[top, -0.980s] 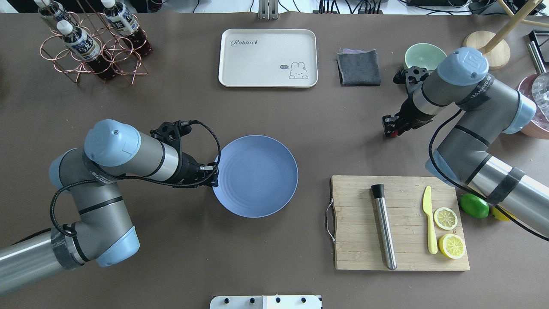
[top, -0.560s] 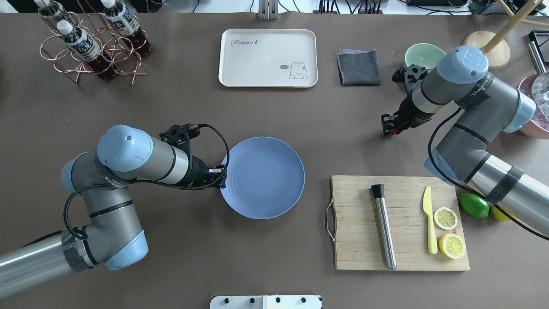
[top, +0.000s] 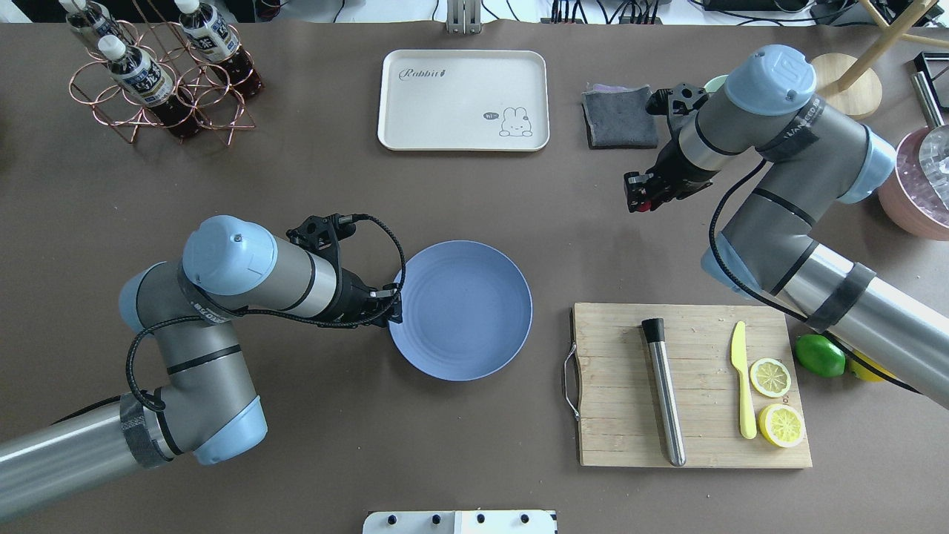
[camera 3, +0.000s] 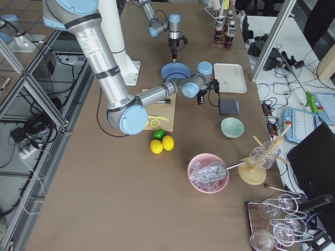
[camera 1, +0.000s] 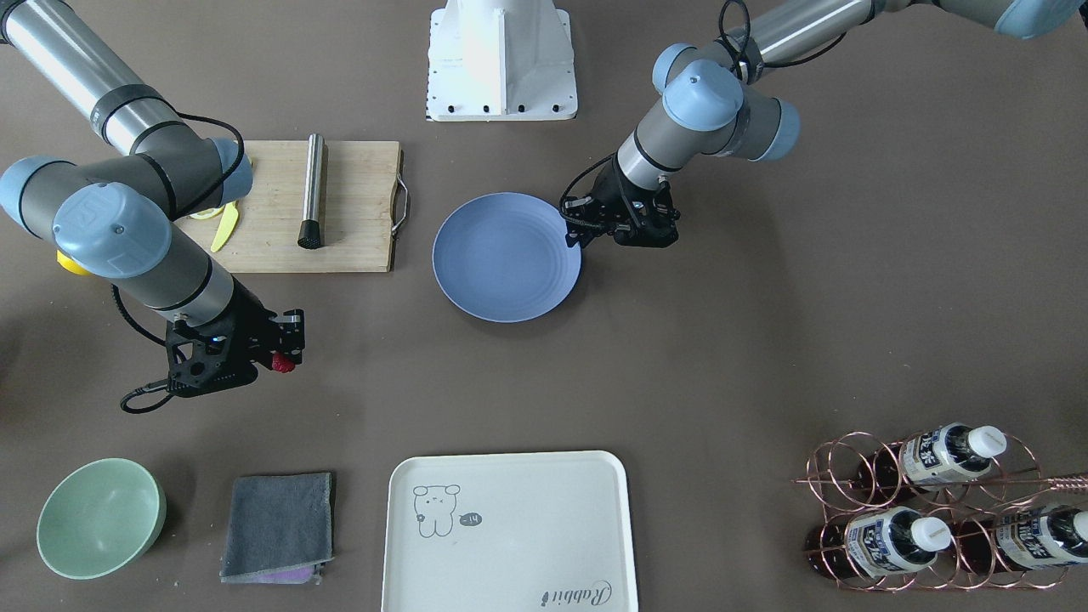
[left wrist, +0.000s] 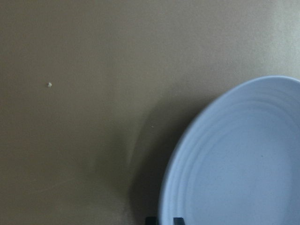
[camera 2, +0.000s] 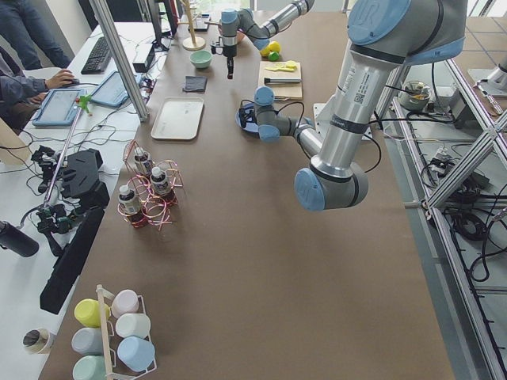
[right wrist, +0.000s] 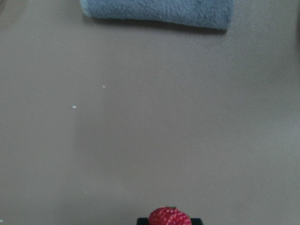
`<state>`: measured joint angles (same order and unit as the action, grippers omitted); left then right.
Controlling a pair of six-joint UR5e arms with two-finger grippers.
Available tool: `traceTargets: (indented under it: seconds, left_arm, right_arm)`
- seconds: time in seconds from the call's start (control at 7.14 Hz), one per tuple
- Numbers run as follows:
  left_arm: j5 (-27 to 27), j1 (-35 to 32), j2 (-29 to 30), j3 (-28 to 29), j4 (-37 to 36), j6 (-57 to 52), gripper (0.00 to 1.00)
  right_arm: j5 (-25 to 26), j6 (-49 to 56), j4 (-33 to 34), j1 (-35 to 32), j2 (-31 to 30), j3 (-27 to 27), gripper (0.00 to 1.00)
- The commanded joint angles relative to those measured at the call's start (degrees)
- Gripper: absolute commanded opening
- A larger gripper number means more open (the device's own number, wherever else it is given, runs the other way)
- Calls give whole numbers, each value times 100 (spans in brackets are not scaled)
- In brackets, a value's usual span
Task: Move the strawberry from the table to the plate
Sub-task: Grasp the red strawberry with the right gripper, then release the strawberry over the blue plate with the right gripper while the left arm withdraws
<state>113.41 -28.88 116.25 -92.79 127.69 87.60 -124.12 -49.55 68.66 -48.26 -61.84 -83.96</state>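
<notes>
The right gripper [camera 1: 284,360] pinches the tiny dark-red bumpy strawberry [right wrist: 169,216] in narrow jaws, up above the flat grey-brown table [top: 474,200] near the folded grey cloth [top: 620,116]. The left gripper [top: 395,305] is opening its jaws at the rim of the round blue-grey plate [top: 467,311].

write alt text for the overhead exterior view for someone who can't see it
The right gripper holds a tiny dark-red strawberry over the grey-brown table, right of and beyond a round blue-grey plate whose left rim the left gripper is letting go of. A wooden cutting board with two lemon halves lies at lower right.
</notes>
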Motion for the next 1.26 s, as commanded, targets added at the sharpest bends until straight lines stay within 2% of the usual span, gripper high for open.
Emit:
traceTargets:
  seconds: [0.0,0.28,0.7,0.84,1.12]
  left_arm:
    - [154,-352,-76,7,-24,-67,83]
    - [952,-1090,-478,16,-7,-1002,87]
    - [1139,-1610,-919,147,-25,-2086,91]
    - [1314,-1821,-1007,278,-16,-2411,94]
    - [1386,-2059,-1201,341,-24,-2949,95]
  right_arm:
    - [10,-788,156,307,434,-163,0]
    - [298,-1484,594,850,812,-522,0]
    - [1142,-2233,824,1844,1270,-507,0]
    - [1266,-2417,824,2082,1315,-489,0]
    - [1617,-2507,807,2373,1272,-428,0]
